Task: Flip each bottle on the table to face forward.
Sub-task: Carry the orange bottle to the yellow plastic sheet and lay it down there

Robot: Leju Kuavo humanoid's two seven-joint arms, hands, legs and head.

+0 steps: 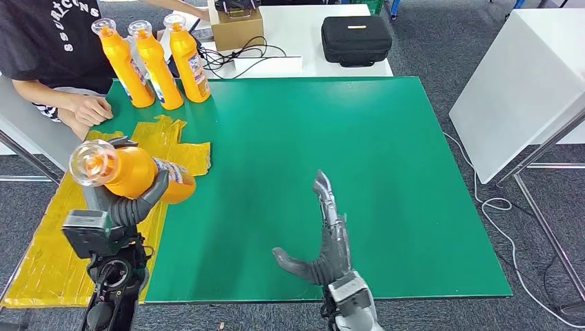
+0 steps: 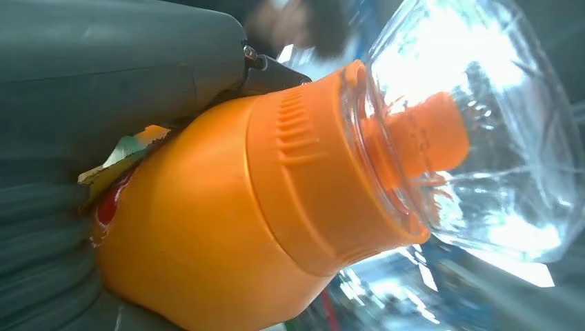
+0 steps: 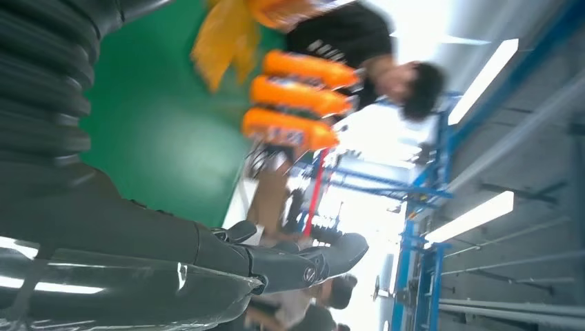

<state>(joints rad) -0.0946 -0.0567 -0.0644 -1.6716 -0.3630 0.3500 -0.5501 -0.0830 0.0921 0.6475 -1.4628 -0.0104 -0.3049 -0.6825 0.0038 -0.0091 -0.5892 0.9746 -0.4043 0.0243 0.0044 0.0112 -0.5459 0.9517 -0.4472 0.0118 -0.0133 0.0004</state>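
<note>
The left robot hand (image 1: 134,200) grips an orange bottle (image 1: 134,172) around its body; the bottle lies tipped on its side in the air, above the left edge of the green counter (image 1: 331,138); its clear cap (image 1: 91,163) points to the left; up close, the cap (image 2: 476,131) is see-through with an orange spout inside, and a torn label sits under the thumb; the right robot hand (image 1: 324,241) holds nothing; its fingers are straight and spread apart, stretched out low over the near part of the counter, with the thumb (image 1: 290,261) sticking out to the side; below the held bottle there is crinkly yellow plastic sheet (image 1: 62,241), which hangs over the counter's left edge; at the far left corner, three more orange bottles (image 1: 152,62) stand upright in a row, close together; a person (image 1: 55,41) in a black shirt sits just beside them, with one hand (image 1: 90,109) resting on the counter; behind the counter is a white table with a black case (image 1: 356,40) and a cardboard box (image 1: 236,27).
</note>
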